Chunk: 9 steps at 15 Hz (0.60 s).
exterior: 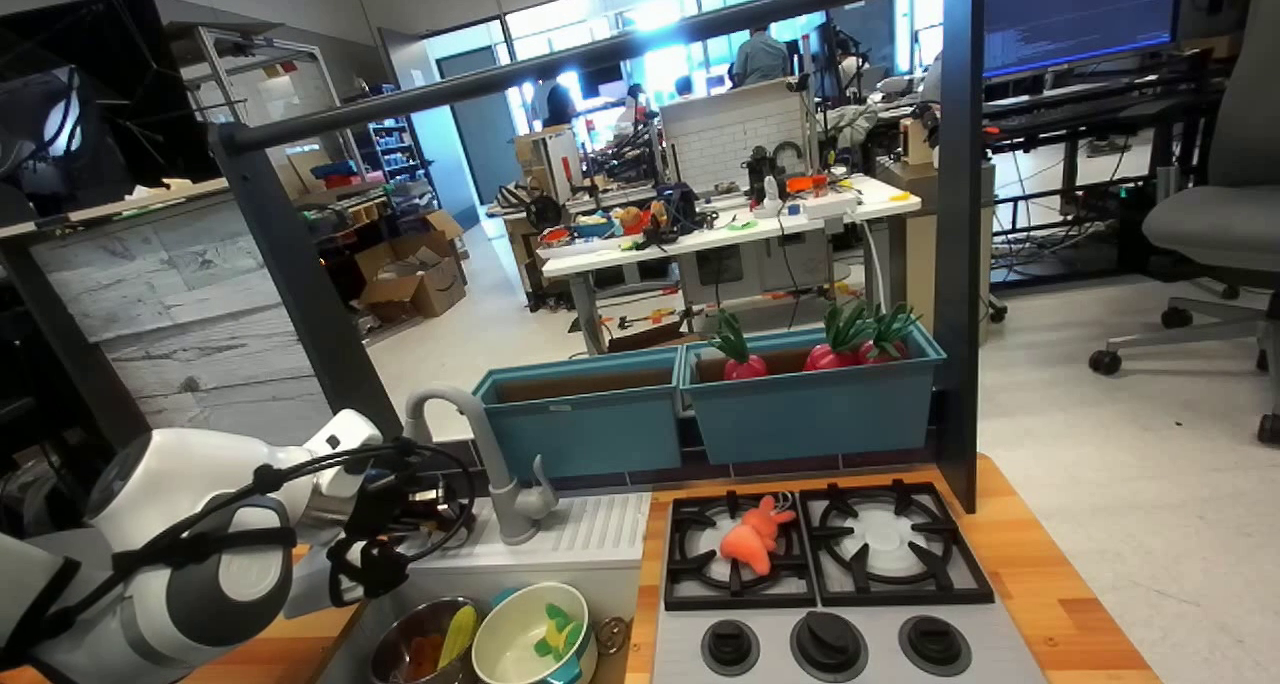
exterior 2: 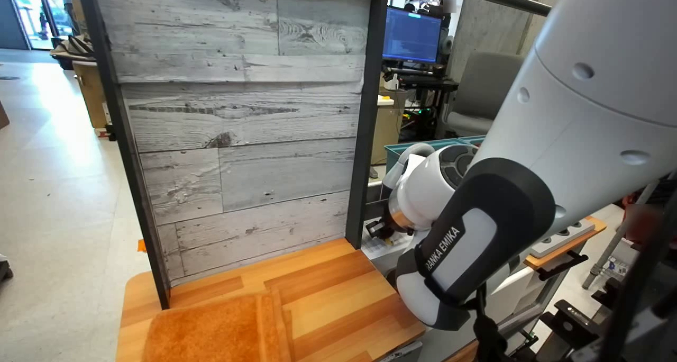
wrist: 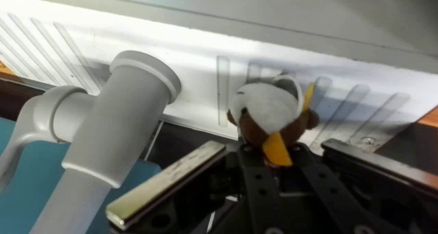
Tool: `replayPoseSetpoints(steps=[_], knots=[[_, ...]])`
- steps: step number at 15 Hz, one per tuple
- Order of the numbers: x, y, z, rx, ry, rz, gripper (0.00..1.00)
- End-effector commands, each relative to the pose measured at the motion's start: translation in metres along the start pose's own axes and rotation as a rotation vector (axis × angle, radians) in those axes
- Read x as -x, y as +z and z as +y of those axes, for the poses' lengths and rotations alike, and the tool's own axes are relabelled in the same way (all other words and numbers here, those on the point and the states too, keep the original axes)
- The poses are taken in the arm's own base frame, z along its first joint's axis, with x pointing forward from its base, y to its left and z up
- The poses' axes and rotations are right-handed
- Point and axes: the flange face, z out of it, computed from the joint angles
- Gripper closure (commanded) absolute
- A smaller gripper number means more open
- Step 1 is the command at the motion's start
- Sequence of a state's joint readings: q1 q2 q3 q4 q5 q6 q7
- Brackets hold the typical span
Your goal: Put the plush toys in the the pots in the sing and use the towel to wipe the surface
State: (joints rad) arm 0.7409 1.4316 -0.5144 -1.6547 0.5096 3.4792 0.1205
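Background table (exterior: 590, 257) cluttered; orange towel (exterior 2: 211, 333) on counter (exterior 2: 338, 293).

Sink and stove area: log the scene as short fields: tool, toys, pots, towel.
tool: at the ribbed ledge, near the grey faucet
at its tips: white-and-brown plush toy; firm grip unclear
on the stove grate nearer the sink: orange plush toy
teal-handled white pot: in the sink, holding a green-and-yellow item
metal pot: beside it, holding a yellow item and an orange-brown item
orange towel: on the wooden counter
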Motion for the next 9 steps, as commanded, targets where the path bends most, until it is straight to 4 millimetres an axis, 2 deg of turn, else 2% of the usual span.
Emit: replayPoseSetpoints(steps=[1, 2, 6, 8, 9], knots=[[0.005, -0.021, -0.002, -0.008, -0.012, 0.004, 0.99], [0.009, -0.029, 0.0, 0.006, -0.028, -0.045, 0.97], [0.024, -0.066, 0.032, 0.118, -0.028, -0.237, 0.97], [0.023, -0.076, 0.051, 0.167, 0.0, -0.282, 0.97], [0.017, -0.072, 0.06, 0.173, 0.047, -0.265, 0.97]])
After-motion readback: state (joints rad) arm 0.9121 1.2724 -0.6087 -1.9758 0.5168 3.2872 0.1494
